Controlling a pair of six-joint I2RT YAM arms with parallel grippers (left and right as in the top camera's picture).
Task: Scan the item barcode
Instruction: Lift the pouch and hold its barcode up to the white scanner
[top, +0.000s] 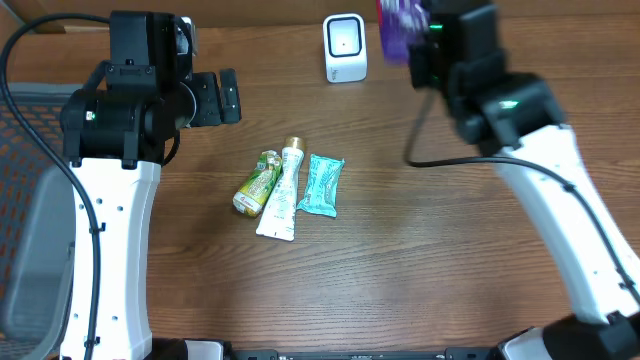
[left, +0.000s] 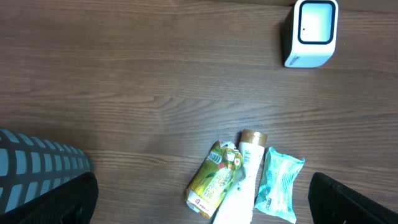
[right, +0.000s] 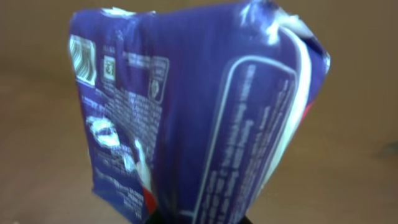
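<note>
Midway across the worktop (top: 420, 280), lying in a tight row: green pouch (top: 257, 183) on the left, white tube (top: 282, 193) with a gold cap in the middle, teal packet (top: 322, 185) on the right. Pouch and tube touching; teal packet just beside the tube. All three flat, long sides running roughly near to far. Off to the left, at the worktop's edge, dark mesh basket (top: 25, 130). Further back, left of the row, left arm (top: 110, 210) with left jaws spread wide, gripping nothing, pointed rightward; through the left wrist camera, two dark tips in the bottom corners, the row between them. At the far side, white scanner (top: 345, 47) standing upright, dark-rimmed window showing. Just right of the scanner and off the wood, purple packet (top: 400, 25), pinched at one end by right jaws pressed nearly together. Through the right wrist camera, filling the view: crumpled, tilted, white small print and little square marks on its face; striped barcode at its upper left.
</note>
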